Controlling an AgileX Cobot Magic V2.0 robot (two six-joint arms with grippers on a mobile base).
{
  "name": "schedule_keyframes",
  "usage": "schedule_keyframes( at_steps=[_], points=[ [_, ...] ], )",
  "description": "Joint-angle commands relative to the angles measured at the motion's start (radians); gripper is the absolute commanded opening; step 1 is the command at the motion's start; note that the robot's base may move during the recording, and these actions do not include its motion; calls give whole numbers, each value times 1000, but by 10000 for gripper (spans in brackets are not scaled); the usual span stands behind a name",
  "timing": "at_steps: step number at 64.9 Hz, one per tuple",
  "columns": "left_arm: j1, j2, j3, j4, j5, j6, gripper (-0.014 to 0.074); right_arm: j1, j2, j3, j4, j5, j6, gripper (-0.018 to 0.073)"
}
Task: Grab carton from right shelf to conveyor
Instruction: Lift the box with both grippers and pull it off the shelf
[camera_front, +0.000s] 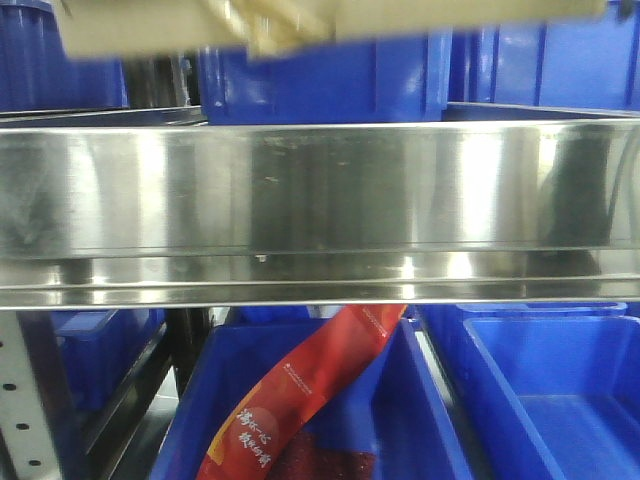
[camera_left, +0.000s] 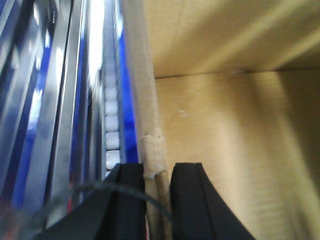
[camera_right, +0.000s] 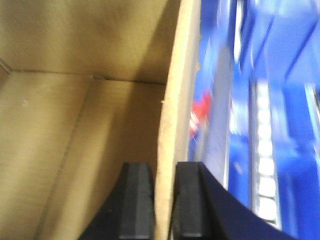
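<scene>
The brown carton (camera_front: 150, 25) shows only as a blurred cardboard edge along the top of the front view, above the right shelf's shiny steel rail (camera_front: 320, 190). In the left wrist view I look into the open carton (camera_left: 225, 125). My left gripper (camera_left: 159, 172) is shut on its left wall, just below a lump of tape (camera_left: 152, 150). In the right wrist view my right gripper (camera_right: 164, 172) is shut on the right wall of the carton (camera_right: 100, 115), one finger inside and one outside. The conveyor is out of view.
Blue plastic bins (camera_front: 540, 390) stand below and behind the rail, one holding a red packet (camera_front: 300, 390). A grey perforated upright (camera_front: 25, 400) is at the lower left. Rows of white rollers (camera_left: 112, 120) (camera_right: 265, 150) run just outside both carton walls.
</scene>
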Motion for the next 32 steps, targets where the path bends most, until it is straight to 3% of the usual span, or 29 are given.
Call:
schedule_keyframes(
  at_steps=[1,23,32],
  points=[
    [-20,-63,57,29,-1,7,-21,-6,-79,54,-5,-37,-10,-67],
    [-215,-129,210,72,-1,0,-21,88,-302,441,-3,-37,1,-67],
    [-243,-129,210,81,-1,0,-21,93,-322,471,-3,-37,1,-67]
  ],
)
